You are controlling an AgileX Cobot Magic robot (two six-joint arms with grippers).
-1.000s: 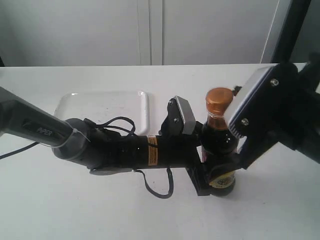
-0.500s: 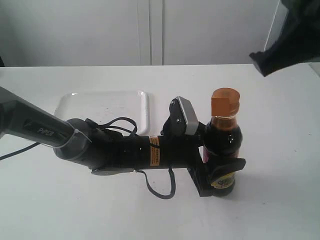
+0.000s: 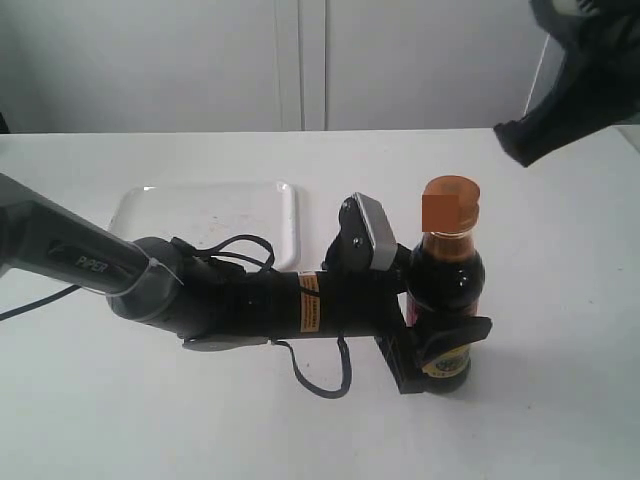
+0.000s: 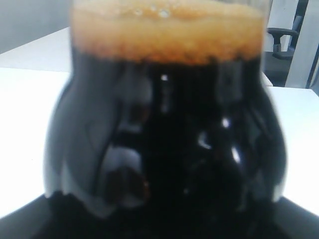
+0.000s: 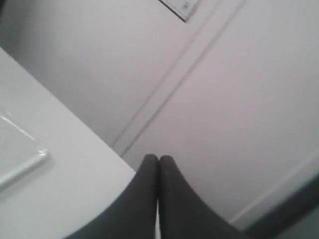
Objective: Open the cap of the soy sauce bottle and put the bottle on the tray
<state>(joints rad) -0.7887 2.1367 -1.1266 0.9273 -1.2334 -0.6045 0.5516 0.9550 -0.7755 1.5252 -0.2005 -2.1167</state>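
Note:
The soy sauce bottle [image 3: 446, 285] stands upright on the white table, full of dark liquid, with its label low on the body. Its golden-brown cap [image 3: 450, 206] is closed. My left gripper [image 3: 440, 352] is shut on the bottle's lower body, one finger on each side. In the left wrist view the bottle [image 4: 164, 139] fills the frame, foam at the liquid's top. My right gripper [image 3: 520, 135] hangs high at the upper right, well clear of the cap; it is shut and empty [image 5: 158, 160]. The white tray [image 3: 205, 215] lies empty to the left behind my left arm.
My left arm [image 3: 230, 300] lies low across the table from the left edge to the bottle, with a loose black cable [image 3: 320, 380] hanging under it. A pale wall [image 3: 300, 60] runs behind the table. A tray corner [image 5: 22, 162] shows in the right wrist view.
My right gripper has left the cap and gone up and away to the upper right. The cap's lid is closed. The left gripper and bottle have not moved.

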